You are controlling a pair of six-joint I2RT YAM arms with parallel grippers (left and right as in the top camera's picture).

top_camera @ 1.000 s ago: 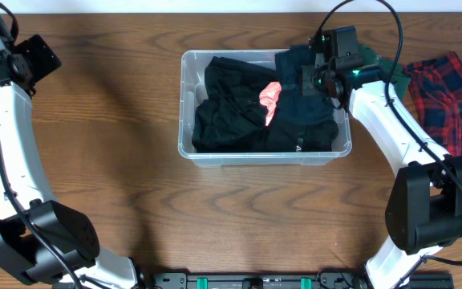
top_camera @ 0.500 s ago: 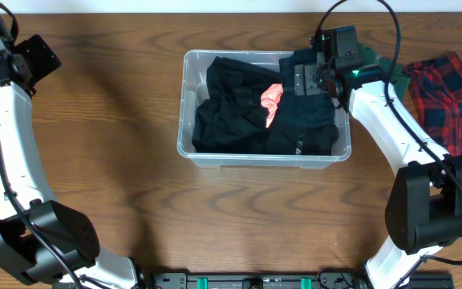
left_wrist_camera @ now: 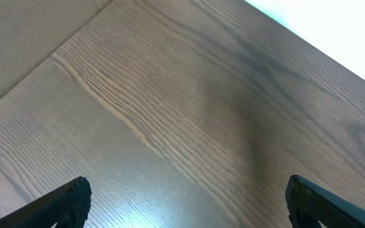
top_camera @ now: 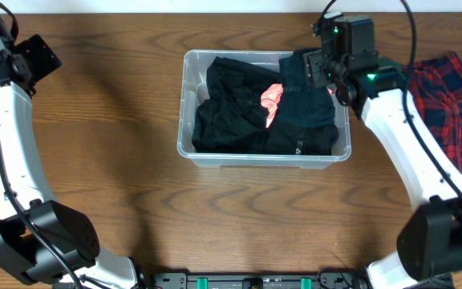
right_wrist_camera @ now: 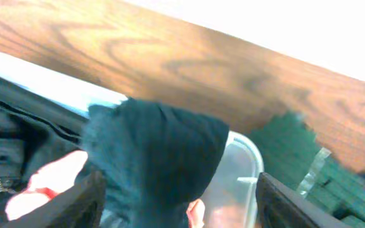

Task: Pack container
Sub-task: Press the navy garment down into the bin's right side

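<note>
The container point(top_camera: 184, 104), a clear bin at mid-table, holds black garments point(top_camera: 231, 108) and a bit of pink cloth point(top_camera: 270, 100). A dark teal garment point(top_camera: 307, 80) lies in its back right corner, partly draped over the rim. My right gripper point(top_camera: 321, 68) hovers above that corner. In the right wrist view it point(right_wrist_camera: 179, 202) stands open, the teal garment point(right_wrist_camera: 163, 145) below and between its fingers, the container rim point(right_wrist_camera: 249, 152) to the right. My left gripper point(top_camera: 38, 56) is at the far left; in its wrist view it point(left_wrist_camera: 185, 202) is open over bare wood.
A red plaid garment point(top_camera: 447, 96) lies on the table at the far right. A green garment point(top_camera: 391, 68) sits between it and the container, also seen as green cloth point(right_wrist_camera: 290, 149) in the right wrist view.
My right gripper has let go of the teal garment and pulled up and back from the bin's corner. The container shifted slightly. The left arm stayed still.
</note>
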